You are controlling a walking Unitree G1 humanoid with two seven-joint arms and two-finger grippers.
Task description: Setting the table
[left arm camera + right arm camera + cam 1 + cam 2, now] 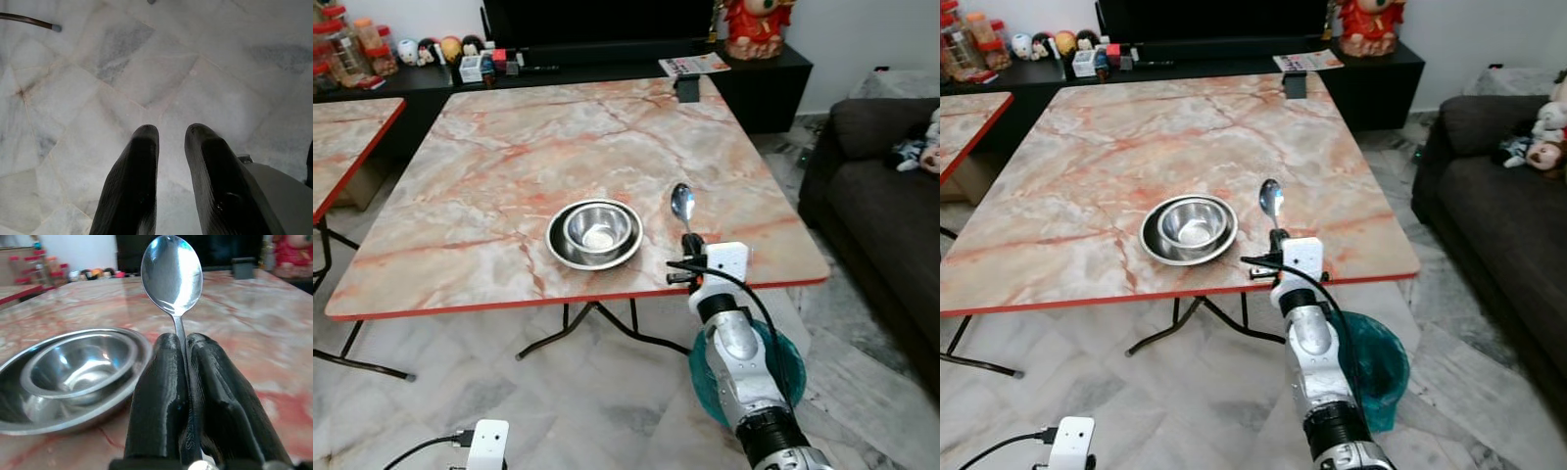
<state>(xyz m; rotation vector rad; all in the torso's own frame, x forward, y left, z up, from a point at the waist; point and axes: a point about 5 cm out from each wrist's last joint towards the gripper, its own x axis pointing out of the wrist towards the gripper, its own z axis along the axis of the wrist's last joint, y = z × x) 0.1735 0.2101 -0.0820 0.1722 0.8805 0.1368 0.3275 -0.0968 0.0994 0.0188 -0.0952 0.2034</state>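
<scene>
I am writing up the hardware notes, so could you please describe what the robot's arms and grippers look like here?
The right arm is silver metal in rounded segments with a black ribbed collar lower down; a white box sits at its wrist, with a black cable looping from it. The right gripper and left gripper each have two long, glossy black fingers with rounded tips. The left wrist also carries a white box with a black cable.

Head views high over the table point(489, 166) (wrists close, along fingers).

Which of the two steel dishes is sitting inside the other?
The smaller, deeper bowl sits inside the wide shallow plate, left of the spoon.
</scene>
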